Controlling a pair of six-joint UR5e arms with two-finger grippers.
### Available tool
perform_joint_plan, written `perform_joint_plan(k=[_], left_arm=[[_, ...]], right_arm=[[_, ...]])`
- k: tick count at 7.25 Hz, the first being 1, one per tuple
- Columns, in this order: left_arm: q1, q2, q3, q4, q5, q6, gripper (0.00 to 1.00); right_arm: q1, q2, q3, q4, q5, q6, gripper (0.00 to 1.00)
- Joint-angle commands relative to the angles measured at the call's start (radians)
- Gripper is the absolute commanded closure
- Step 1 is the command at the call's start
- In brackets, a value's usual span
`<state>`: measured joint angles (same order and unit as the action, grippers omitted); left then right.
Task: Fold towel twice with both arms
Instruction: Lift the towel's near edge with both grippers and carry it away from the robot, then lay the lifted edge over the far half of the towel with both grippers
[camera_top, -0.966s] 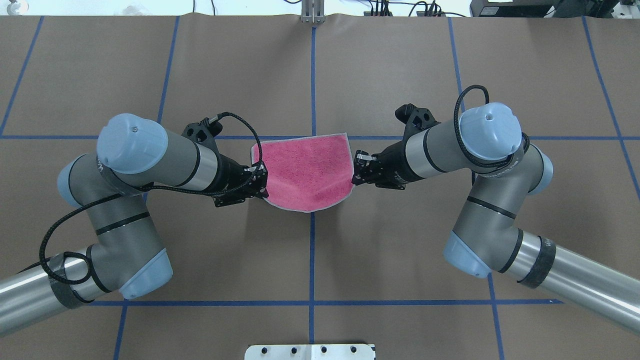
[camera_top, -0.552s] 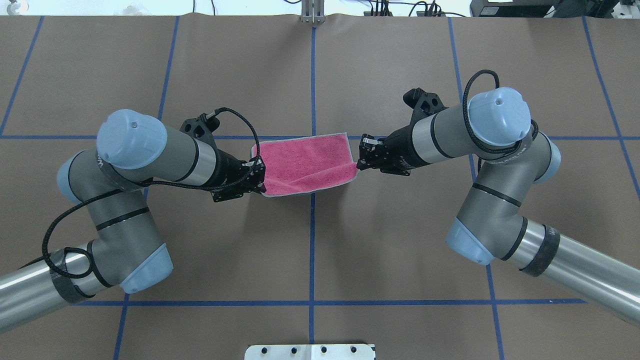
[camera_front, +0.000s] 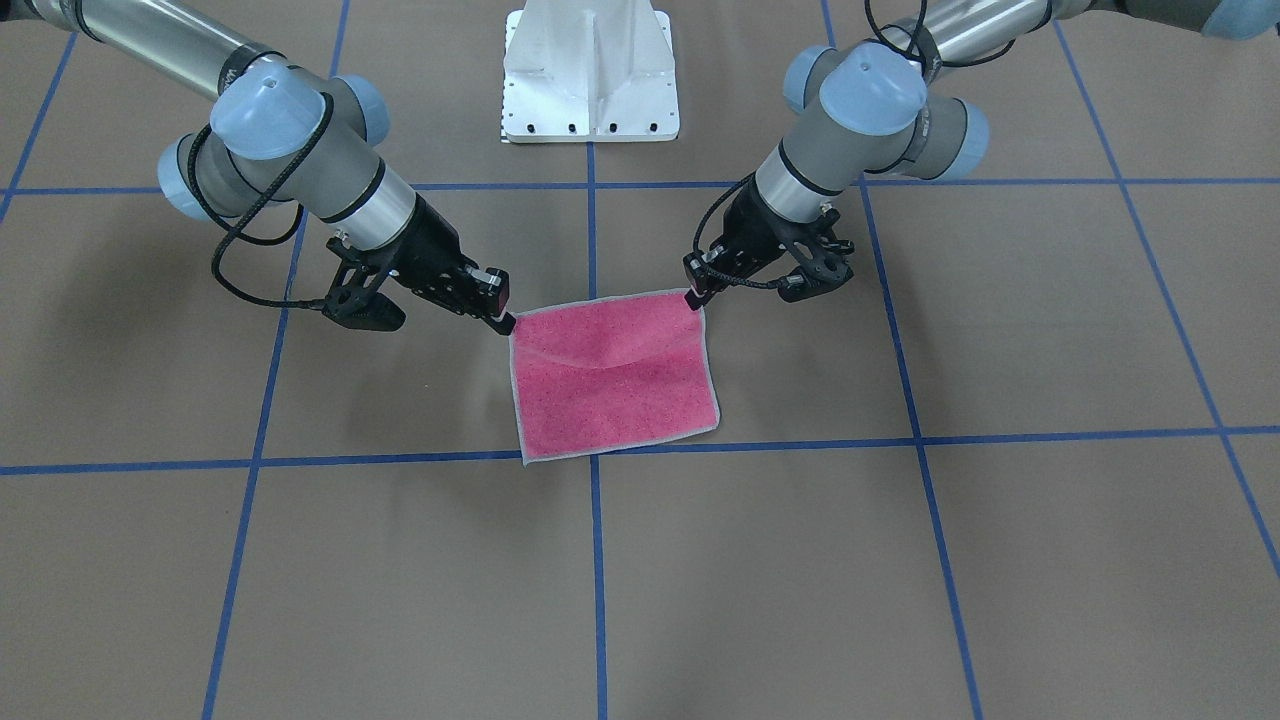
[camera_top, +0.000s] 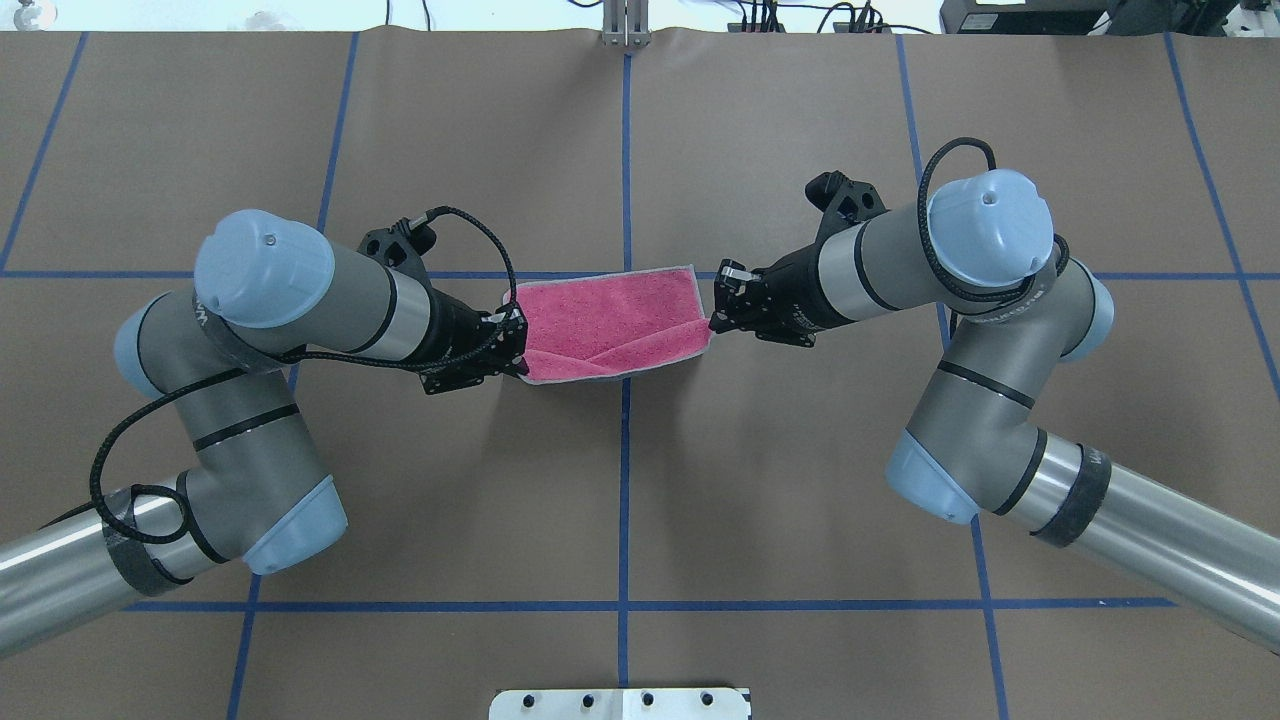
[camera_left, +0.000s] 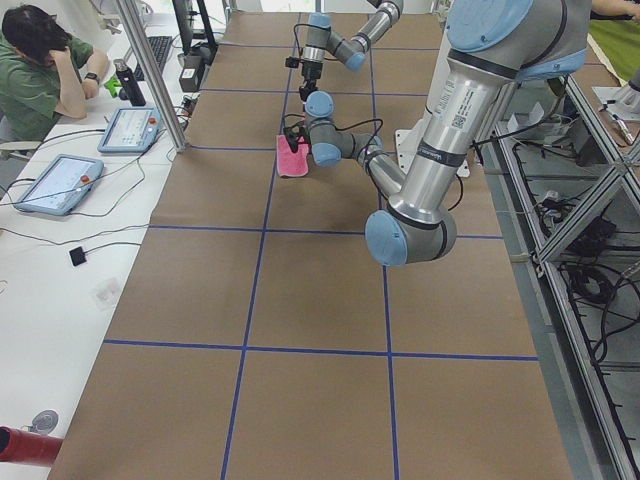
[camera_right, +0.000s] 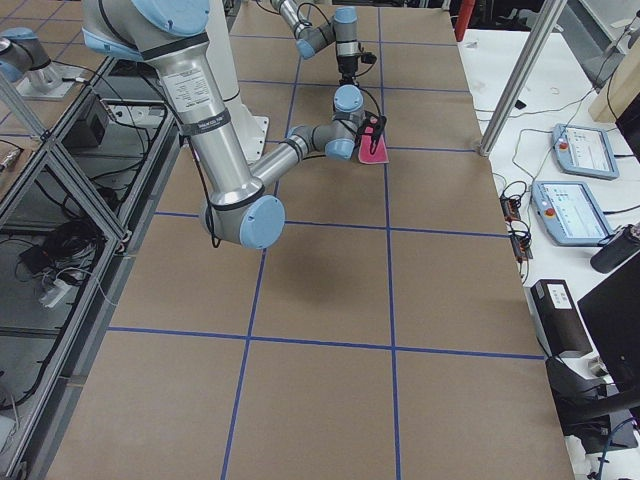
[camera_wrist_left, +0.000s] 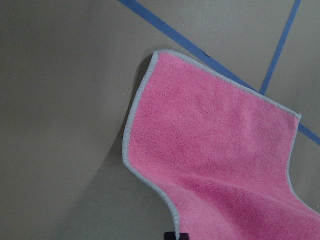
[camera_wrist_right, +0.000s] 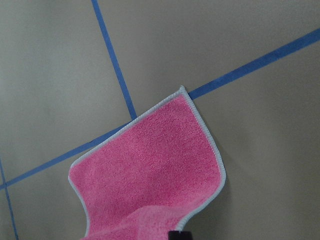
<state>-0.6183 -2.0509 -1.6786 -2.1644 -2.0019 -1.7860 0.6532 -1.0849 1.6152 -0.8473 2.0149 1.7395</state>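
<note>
So here's the bit that mattered. The towel (camera_top: 610, 315) sat mid-counter (camera_top: 620, 500), pink side up, half lifted. Its far edge, the one away from the robot, lay flat along the blue tape line (camera_top: 800, 275). The near edge was up in the air and sagging a little in the middle.

The left arm (camera_top: 340, 300) had its jaws clamped on the towel's near-left corner, and the right arm (camera_top: 880, 265) had its jaws clamped on the near-right corner. Both wrist cams showed pink cloth running out from the bottom of the frame, which fits a pinch on each corner.

The held edge ran side to side between the two sets of jaws. The resting edge ran parallel to it, straight ahead of them and away from the robot's base. So my read was that the first fold had to go forward, carrying the held edge over onto the far one, with no sideways travel needed.

One catch: in the overhead view the left jaws looked a touch nearer the robot than the right ones, so the held edge seemed a bit skewed. I'd guess the left side needed slightly more travel for the corners to land square. Neither arm was clearly the nearer one, so it looked like an even two-arm job.
</note>
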Motion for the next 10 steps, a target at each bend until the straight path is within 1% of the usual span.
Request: perform_joint_plan(k=[1,4,8,10], left_arm=[[0.003,-0.003,0.031,-0.002,0.0,-0.003,1.0],[0.005,-0.009,0.049,-0.002,0.0,-0.003,1.0],[-0.003,-0.028,0.06,-0.002,0.002,-0.006,1.0],[-0.006,-0.049,0.094,-0.002,0.037,-0.007,1.0]], right_arm=[[0.0,0.008,-0.023,0.001,-0.004,0.003,1.0],[0.0,0.025,-0.06,0.001,-0.028,0.002,1.0],[0.0,0.033,-0.064,0.001,-0.067,0.003,1.0],[0.0,0.04,-0.087,0.001,-0.07,0.003,1.0]])
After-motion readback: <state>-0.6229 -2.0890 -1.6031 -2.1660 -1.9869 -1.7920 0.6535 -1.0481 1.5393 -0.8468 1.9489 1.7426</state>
